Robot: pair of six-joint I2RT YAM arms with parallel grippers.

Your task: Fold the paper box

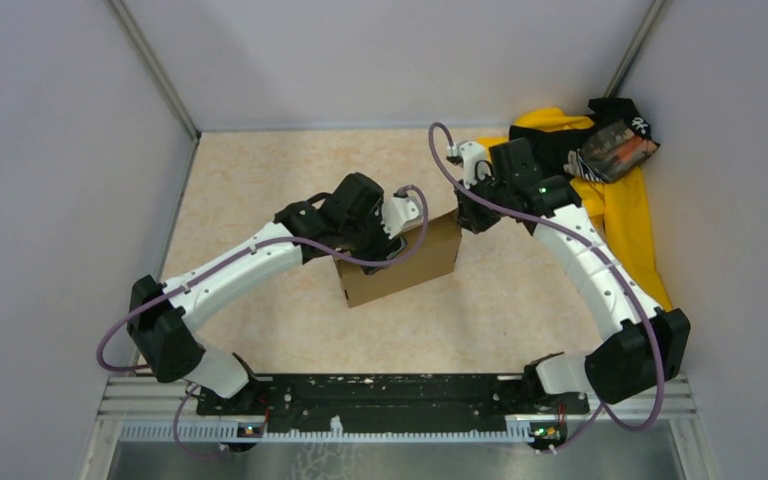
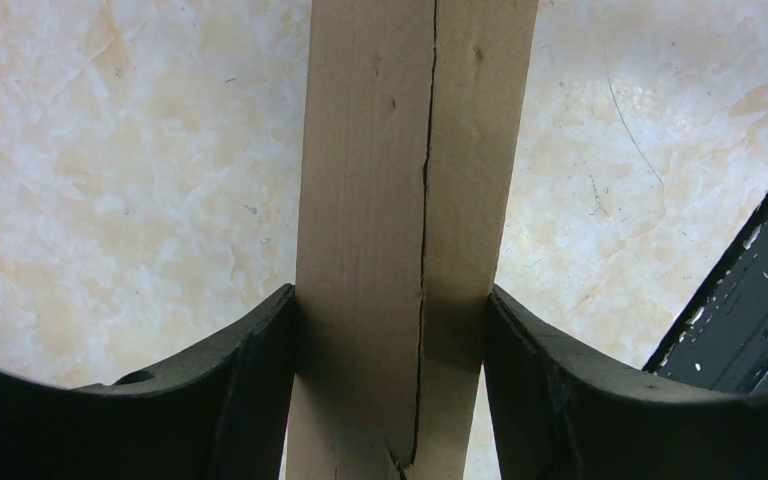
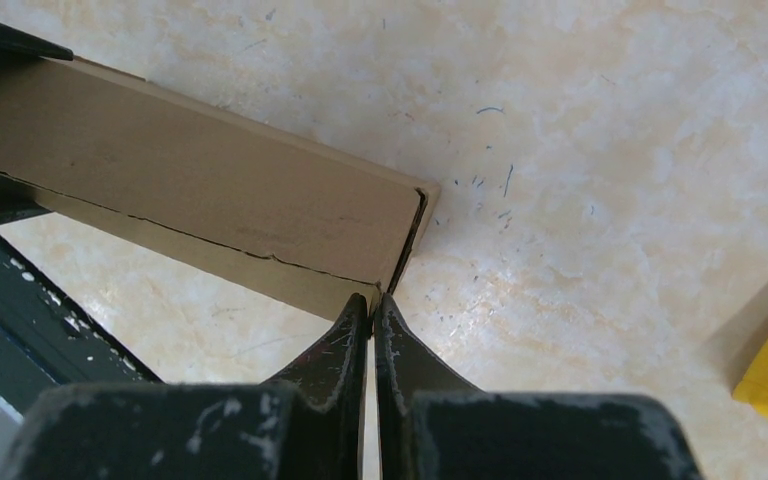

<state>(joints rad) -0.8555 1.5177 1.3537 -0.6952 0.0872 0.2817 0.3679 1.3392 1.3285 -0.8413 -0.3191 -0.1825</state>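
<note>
The paper box (image 1: pixel 400 262) is plain brown cardboard, a shallow closed box that stands on its edge in the middle of the table. My left gripper (image 1: pixel 375 235) comes down over its left part. In the left wrist view its jaws (image 2: pixel 390 300) straddle the box's narrow top face (image 2: pixel 380 200), both pads against the sides; a seam runs along that face. My right gripper (image 1: pixel 465 215) is shut with nothing between the fingers. In the right wrist view its tips (image 3: pixel 372 300) touch the box's end corner (image 3: pixel 210 190).
A yellow-and-black cloth pile (image 1: pixel 600 180) with a dark packet (image 1: pixel 615 150) on it lies at the back right, behind my right arm. Grey walls close in the table on three sides. The black base rail (image 1: pixel 380 395) runs along the near edge.
</note>
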